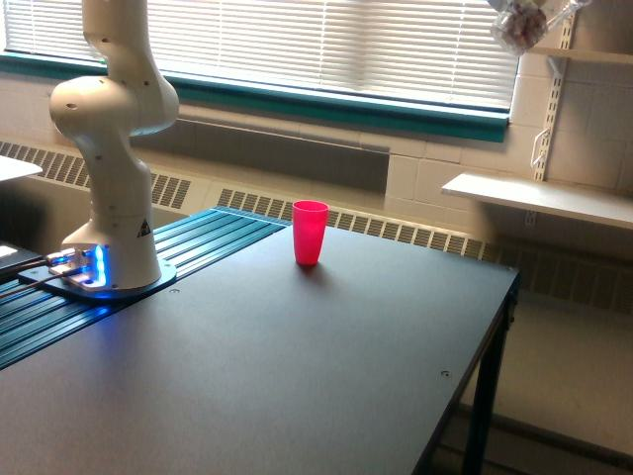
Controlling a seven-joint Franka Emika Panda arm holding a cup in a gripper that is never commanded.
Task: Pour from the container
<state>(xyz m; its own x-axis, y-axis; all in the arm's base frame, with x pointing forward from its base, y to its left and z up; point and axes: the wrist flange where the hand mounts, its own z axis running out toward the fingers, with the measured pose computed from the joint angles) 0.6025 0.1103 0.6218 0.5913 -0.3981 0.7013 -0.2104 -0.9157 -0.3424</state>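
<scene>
**Container high above and right of the red cup, pour not started**

Container sits at the frame's top edge, far above the red cup, offset toward the exterior view's right. I see clear rounded walls with something reddish-brown inside. I judge it light, rigid, slick; grip around the body. Gripper is out of frame, so I cannot tell its state. Red cup stands upright on the table.
</scene>
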